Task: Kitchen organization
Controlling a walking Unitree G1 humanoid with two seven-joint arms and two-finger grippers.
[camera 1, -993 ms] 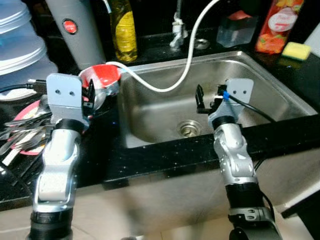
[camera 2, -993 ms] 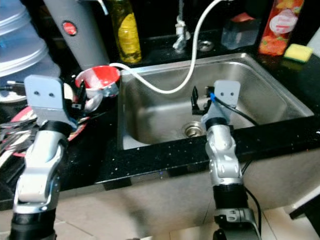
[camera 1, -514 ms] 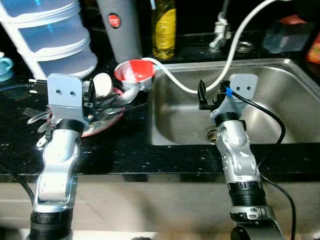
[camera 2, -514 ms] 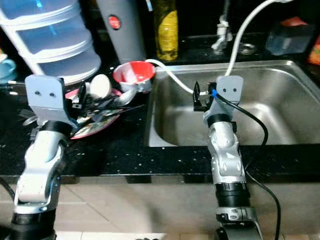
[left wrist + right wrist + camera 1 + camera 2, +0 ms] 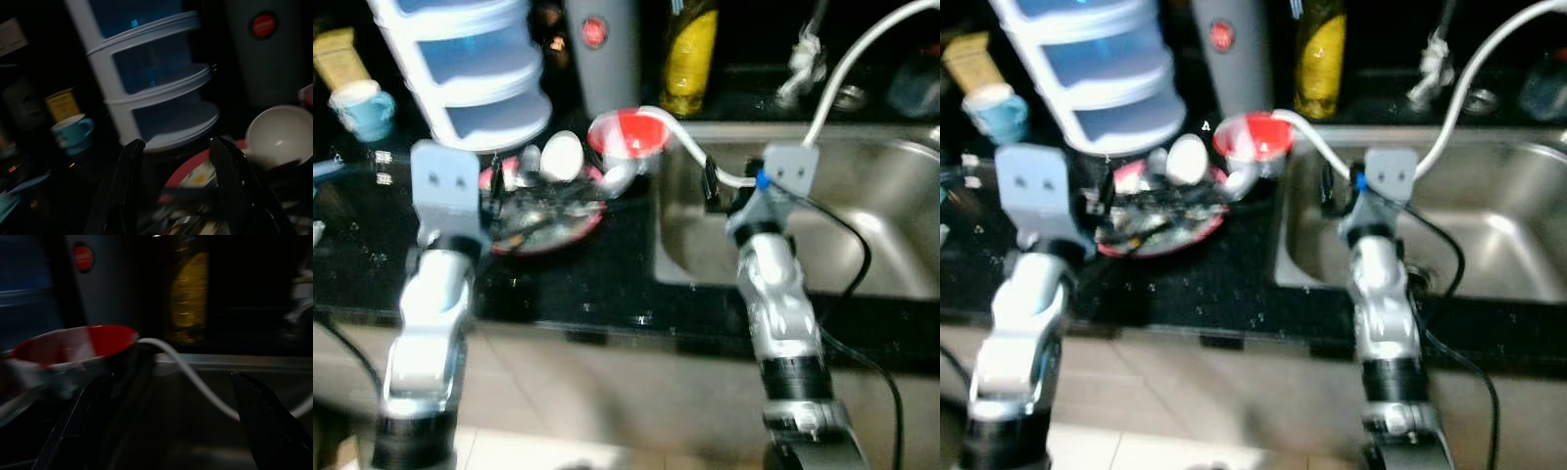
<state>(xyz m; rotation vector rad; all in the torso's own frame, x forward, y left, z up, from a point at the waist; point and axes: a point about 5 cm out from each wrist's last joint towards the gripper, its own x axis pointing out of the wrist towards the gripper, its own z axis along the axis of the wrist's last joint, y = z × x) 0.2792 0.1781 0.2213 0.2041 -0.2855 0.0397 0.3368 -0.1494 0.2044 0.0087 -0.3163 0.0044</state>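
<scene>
1. A black stone counter [image 5: 558,284] runs across the middle of the head views; a stainless steel sink [image 5: 881,245] is sunk in it at the right.
2. A round red-rimmed plate [image 5: 543,211] heaped with cutlery lies left of the sink, with a white ladle bowl [image 5: 561,157] on its far edge.
3. A red-and-white bowl [image 5: 628,137] sits between plate and sink.
4. A white hose [image 5: 862,54] arcs from the bowl to the upper right.
5. A stacked white-and-blue tiered container [image 5: 470,69] stands behind the plate, upper left.
6. A small light-blue cup [image 5: 364,106] stands left of it.
7. A grey cylinder with a red label [image 5: 602,49] and a yellow bottle [image 5: 690,54] stand behind the bowl.
</scene>
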